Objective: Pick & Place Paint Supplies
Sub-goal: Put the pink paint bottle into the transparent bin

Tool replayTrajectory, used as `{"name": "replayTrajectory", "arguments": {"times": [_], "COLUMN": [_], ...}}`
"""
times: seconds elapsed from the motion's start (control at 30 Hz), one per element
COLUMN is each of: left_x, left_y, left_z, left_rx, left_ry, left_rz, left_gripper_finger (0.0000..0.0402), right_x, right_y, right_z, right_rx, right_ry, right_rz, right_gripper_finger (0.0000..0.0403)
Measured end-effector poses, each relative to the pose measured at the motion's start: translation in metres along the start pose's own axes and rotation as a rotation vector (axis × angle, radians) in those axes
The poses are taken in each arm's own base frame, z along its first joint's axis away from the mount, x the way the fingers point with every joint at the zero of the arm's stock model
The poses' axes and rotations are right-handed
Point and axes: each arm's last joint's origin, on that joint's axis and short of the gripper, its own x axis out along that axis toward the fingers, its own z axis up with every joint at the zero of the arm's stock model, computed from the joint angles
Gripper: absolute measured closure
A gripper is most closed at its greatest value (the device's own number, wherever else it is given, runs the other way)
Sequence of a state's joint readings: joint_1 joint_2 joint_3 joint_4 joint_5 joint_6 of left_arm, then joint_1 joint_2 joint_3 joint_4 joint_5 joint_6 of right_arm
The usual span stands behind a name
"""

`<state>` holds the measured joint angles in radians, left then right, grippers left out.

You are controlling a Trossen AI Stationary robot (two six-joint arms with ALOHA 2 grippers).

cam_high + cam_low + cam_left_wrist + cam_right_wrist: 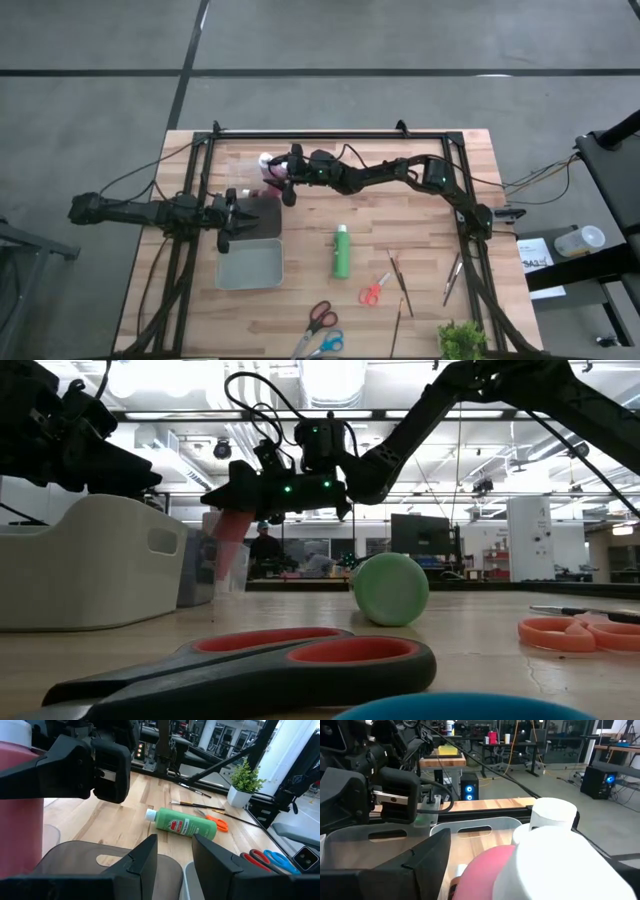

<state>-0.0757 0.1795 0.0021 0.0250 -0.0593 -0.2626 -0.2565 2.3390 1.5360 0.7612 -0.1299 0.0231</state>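
Observation:
A red paint bottle point(273, 178) with a white cap point(550, 815) stands tilted at the far edge of a dark bin point(265, 215), its foot hidden behind the bin's rim point(90, 855). My right gripper point(283, 183) reaches level from the table's right and is open, one finger on each side of the bottle. My left gripper point(175, 862) hangs open over the dark bin, with nothing between its fingers. A green bottle point(341, 252) lies on its side mid-table. Thin brushes point(400, 280) lie to its right. My right gripper has its fingers level across the red bottle's body point(480, 870), below the cap. A gap shows between the near finger point(420, 865) and the bottle. I cannot tell whether the gripper touches it.
A pale bin point(250, 265) sits near-side of the dark one. Orange scissors point(373, 291), red scissors point(320, 315) and blue scissors point(325, 345) lie toward the near edge. A small potted plant point(460, 340) stands at the near right corner. A black frame point(330, 133) rims the table.

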Motion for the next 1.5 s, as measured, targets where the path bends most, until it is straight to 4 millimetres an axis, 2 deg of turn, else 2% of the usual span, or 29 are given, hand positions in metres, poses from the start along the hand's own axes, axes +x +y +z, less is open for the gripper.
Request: {"name": "replayTrajectory", "arguments": {"times": [0.4, 0.8, 1.07, 1.5], "left_x": [0.0, 0.0, 0.0, 0.0], "left_y": [0.0, 0.0, 0.0, 0.0], "left_z": [0.0, 0.0, 0.0, 0.0], "left_rx": [0.0, 0.0, 0.0, 0.0], "left_ry": [0.0, -0.001, 0.001, 0.001], "left_rz": [0.0, 0.0, 0.0, 0.0], "left_gripper_finger": [0.0272, 0.0272, 0.0272, 0.0272], "right_x": [0.0, -0.011, -0.016, -0.017], "right_y": [0.0, 0.002, 0.003, 0.003], "right_z": [0.001, 0.024, 0.036, 0.04], "right_rx": [0.004, 0.0, -0.007, -0.003], "right_ry": [0.005, 0.186, 0.209, 0.204], "right_rz": [-0.001, -0.007, -0.025, -0.028], "right_gripper_finger": [0.0129, 0.0129, 0.0129, 0.0129]}}
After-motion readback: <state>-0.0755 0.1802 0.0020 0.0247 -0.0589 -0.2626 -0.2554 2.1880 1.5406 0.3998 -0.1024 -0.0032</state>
